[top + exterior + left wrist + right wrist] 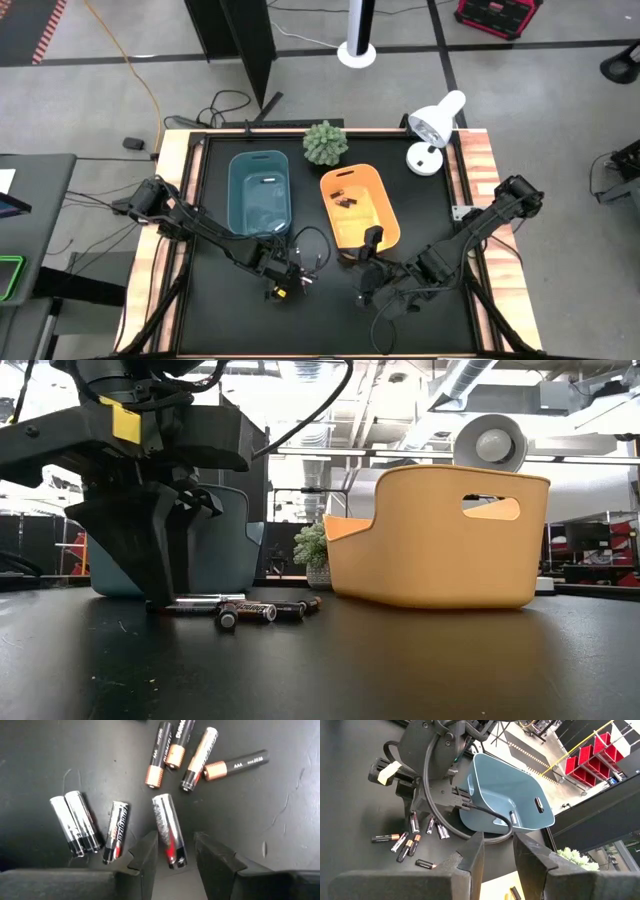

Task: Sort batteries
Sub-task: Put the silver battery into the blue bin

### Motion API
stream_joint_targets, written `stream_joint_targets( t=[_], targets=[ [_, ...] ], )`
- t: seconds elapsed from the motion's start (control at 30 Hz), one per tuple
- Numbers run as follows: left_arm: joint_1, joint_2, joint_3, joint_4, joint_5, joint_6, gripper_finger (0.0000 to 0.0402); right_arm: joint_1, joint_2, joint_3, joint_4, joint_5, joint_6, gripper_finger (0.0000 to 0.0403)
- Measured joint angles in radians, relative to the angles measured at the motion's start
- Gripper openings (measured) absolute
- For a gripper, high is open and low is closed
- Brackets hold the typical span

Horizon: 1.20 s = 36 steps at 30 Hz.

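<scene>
Several batteries (116, 831) lie loose on the black table, in front of the bins: silvery ones and black-and-copper ones (200, 757). My left gripper (175, 845) points steeply down over them, open. Its fingers stand on either side of one silvery battery with a red mark (167, 827), and a narrow gap shows on each side. In the low view the left gripper (165, 575) reaches down to the table beside the batteries (250, 610). My right gripper (497, 852) hangs raised near the orange bin (358, 205), open and empty.
A blue bin (258, 190) stands at the back left with a battery inside (512, 817). The orange bin to its right holds dark batteries (345, 200). A small plant (325, 143) and a white lamp (435, 130) stand at the far edge.
</scene>
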Motion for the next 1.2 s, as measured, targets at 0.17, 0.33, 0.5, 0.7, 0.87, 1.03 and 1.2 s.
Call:
stream_joint_targets(
  t=[0.17, 0.33, 0.5, 0.7, 0.87, 1.03, 1.2],
  targets=[
    [-0.013, 0.0, 0.0, -0.003, 0.004, 0.001, 0.012, 0.0, 0.0, 0.0, 0.0, 0.0, 0.0, 0.0122],
    [-0.019, 0.001, 0.0, 0.0, 0.004, -0.004, 0.0123, 0.0, 0.0, 0.0, 0.0, 0.0, 0.0, 0.0122],
    [-0.02, 0.001, 0.0, 0.015, 0.003, -0.005, 0.0155, 0.0, 0.0, 0.0, 0.0, 0.0, 0.0, 0.0122],
    [-0.021, 0.001, 0.0, 0.021, -0.003, -0.005, 0.0192, 0.0, 0.0, 0.0, 0.0, 0.0, -0.001, 0.0122],
    [-0.021, 0.001, 0.0, 0.02, -0.017, -0.007, 0.0201, 0.0, 0.0, 0.0, 0.0, 0.0, -0.001, 0.0122],
    [-0.021, 0.001, 0.0, 0.02, -0.036, -0.016, 0.0189, 0.001, 0.0, 0.0, 0.0, 0.0, -0.001, 0.0122],
    [-0.026, 0.033, 0.0, 0.031, -0.033, -0.027, 0.0172, 0.001, 0.0, 0.0, 0.0, 0.0, -0.001, 0.0122]
  ],
)
